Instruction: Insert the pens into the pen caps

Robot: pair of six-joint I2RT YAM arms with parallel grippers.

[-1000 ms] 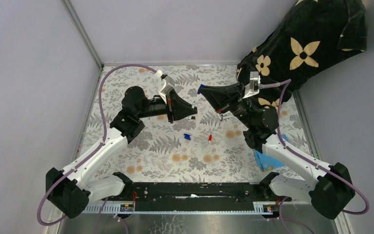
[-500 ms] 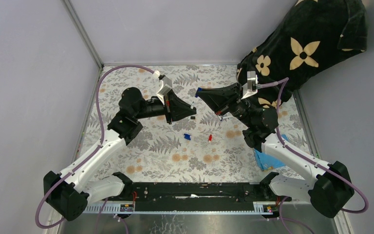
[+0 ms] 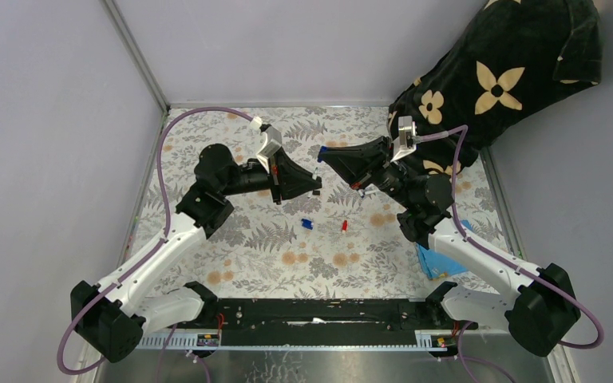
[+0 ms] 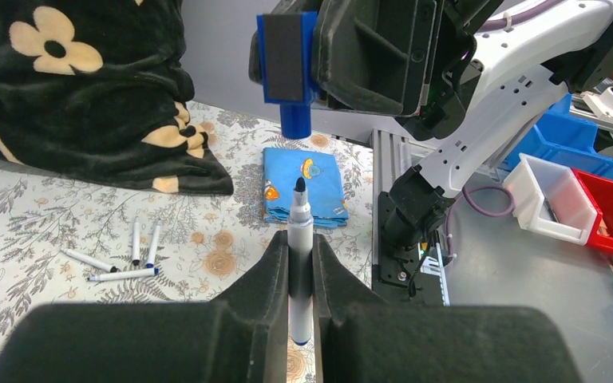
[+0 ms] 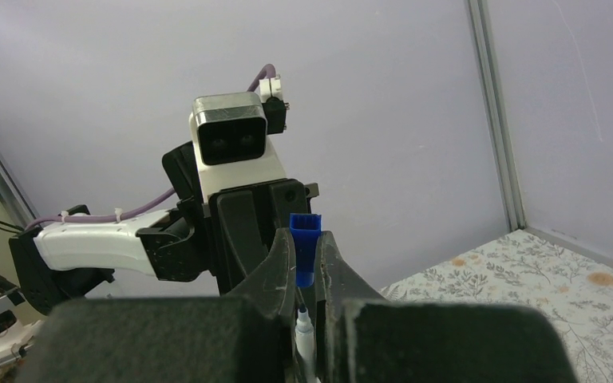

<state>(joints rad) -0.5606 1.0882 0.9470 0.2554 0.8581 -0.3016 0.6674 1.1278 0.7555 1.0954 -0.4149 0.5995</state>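
Left end effector (image 4: 300, 243) grips a pen (image 4: 300, 211), right end effector (image 5: 304, 243) a blue cap (image 4: 295, 120), tip outside it.

I look down on a desk (image 3: 231, 239) covered in a pale leaf-and-flower print. Plain lilac-grey walls (image 3: 48, 120) box it in and meet at a metal corner post (image 3: 137, 57). A black blanket (image 3: 511, 72) with cream flowers slumps over the far right corner. A blue cloth (image 3: 435, 262) lies at the right edge, and a black rail (image 3: 319, 313) runs along the near edge. Off the desk's side stand a blue bin (image 4: 563, 136), a white bin (image 4: 555, 199) and a red bin (image 4: 611, 219). The light is soft and even.
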